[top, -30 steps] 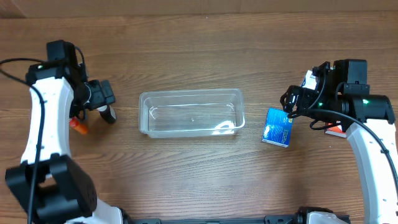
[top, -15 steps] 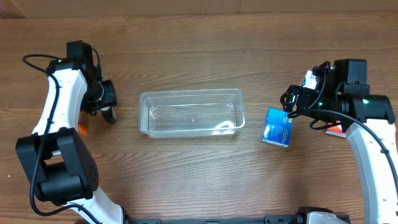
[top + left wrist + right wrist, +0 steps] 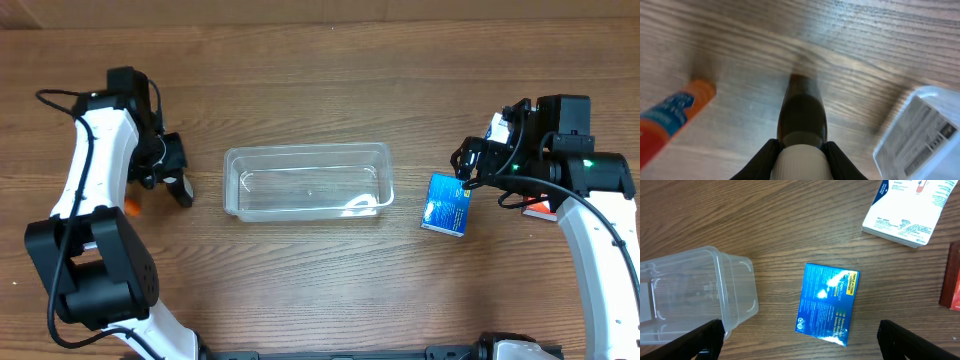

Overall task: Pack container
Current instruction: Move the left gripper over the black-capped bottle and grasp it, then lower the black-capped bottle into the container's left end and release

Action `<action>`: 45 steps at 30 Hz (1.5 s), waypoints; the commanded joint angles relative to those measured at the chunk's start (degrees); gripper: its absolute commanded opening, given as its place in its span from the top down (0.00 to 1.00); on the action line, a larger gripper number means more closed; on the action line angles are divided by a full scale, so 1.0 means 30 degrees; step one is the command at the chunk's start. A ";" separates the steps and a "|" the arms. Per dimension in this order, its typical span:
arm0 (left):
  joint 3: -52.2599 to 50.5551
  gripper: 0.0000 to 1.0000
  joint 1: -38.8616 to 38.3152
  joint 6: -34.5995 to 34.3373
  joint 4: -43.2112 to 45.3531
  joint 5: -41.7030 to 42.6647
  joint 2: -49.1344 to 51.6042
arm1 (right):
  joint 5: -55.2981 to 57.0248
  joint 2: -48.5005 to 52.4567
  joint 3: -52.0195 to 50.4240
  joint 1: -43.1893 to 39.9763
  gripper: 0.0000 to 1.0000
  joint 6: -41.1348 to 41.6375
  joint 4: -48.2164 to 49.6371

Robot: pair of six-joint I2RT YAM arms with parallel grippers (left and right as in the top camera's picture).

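Change: since half a second ago my left jaws have slid a bit toward the base and the container; right jaws haven't budged.
Left: clamped on a dark bottle, container just beside.
Right: gaping wide, holding nothing, over a blue box.
Container: mid-surface, between both.

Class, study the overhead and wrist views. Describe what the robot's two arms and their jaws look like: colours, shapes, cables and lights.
The left arm and right arm have smooth, curved white links joined by black joint housings. Thin black cables loop along them. A green light glows near the right arm's wrist. The jaws are black.
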 commanded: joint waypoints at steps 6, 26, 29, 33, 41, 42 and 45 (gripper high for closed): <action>0.7293 0.96 -0.5340 -0.1093 -0.3526 -0.0080 -0.2448 | 0.0044 -0.0015 0.0612 0.0066 0.00 -0.0189 0.0109; -0.1195 0.96 -0.8065 -0.2127 0.3512 -0.0794 -0.0940 | 0.0044 -0.0015 0.0612 0.0066 0.00 -0.0189 0.0102; -0.1588 0.95 -0.8065 -0.2339 0.3876 -0.1129 -0.0627 | 0.0036 -0.0015 0.0612 0.0066 0.00 -0.0189 0.0102; -0.1625 0.95 -0.8000 -0.2484 0.3840 -0.1931 -0.0153 | 0.0036 -0.0015 0.0612 0.0066 0.00 -0.0189 0.0095; -0.1625 0.79 -0.7934 -0.2550 0.3803 -0.2120 -0.0153 | 0.0036 -0.0015 0.0605 0.0066 0.00 -0.0189 0.0102; -0.1625 0.78 -0.7934 -0.2550 0.3752 -0.2120 -0.0153 | 0.0036 -0.0015 0.0597 0.0066 0.00 -0.0189 0.0102; -0.1625 0.70 -0.7934 -0.2550 0.3621 -0.2113 -0.0153 | 0.0044 -0.0015 0.0590 0.0066 0.00 -0.0189 0.0102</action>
